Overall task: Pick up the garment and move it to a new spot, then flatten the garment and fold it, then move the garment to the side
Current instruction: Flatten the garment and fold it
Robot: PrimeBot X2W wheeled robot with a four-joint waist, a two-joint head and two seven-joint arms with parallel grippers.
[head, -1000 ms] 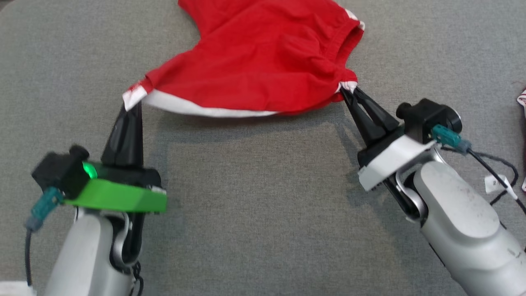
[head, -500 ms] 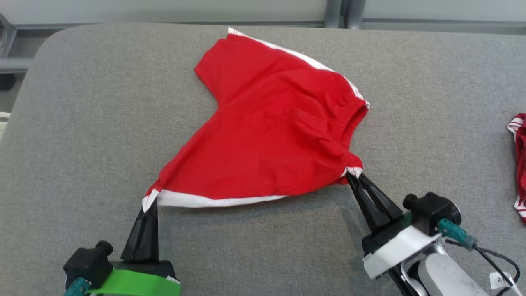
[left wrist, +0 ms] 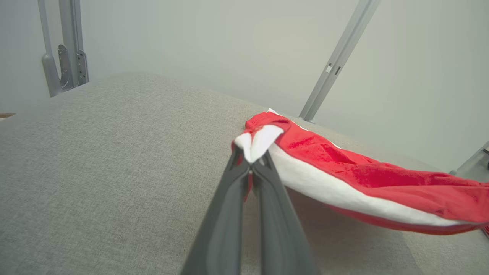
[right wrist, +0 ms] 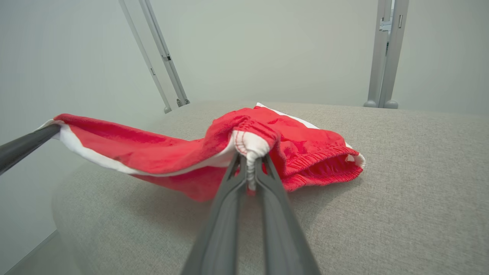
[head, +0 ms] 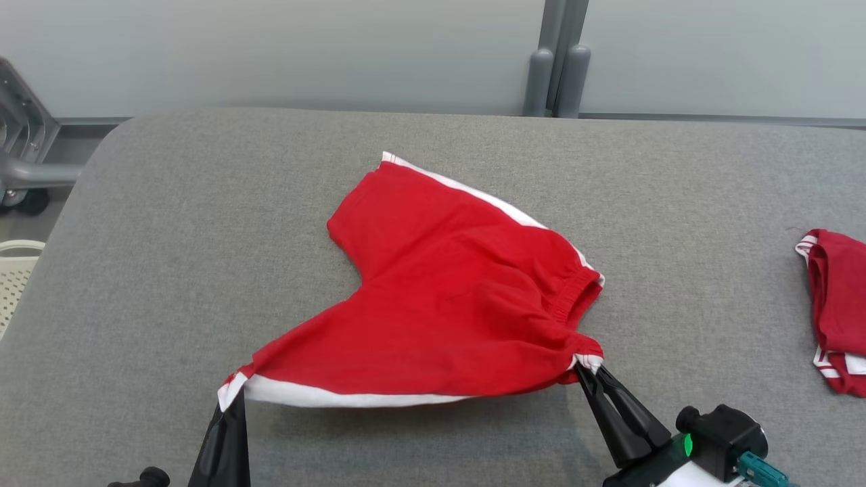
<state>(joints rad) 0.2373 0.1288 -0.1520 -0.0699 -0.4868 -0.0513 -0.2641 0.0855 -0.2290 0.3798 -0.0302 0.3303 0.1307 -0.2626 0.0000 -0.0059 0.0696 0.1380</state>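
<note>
And the view swings up: the far edge of the table (head: 203, 176) and the wall come in, which is the camera lifting, with the cloth also sliding toward the near side. Both grips match a second ago: left gripper (head: 230, 404) clamped on the white hem corner of the red shorts (head: 446, 304), right gripper (head: 587, 368) clamped on the waistband corner. The near edge hangs taut between them, just off the table, while the far leg lies mid-table. It looks like the carry is underway, with flattening to come. A second red garment (head: 835, 311) lies well apart on the right, and a white basket (head: 17, 270) sits off the left edge, neither in the way
</note>
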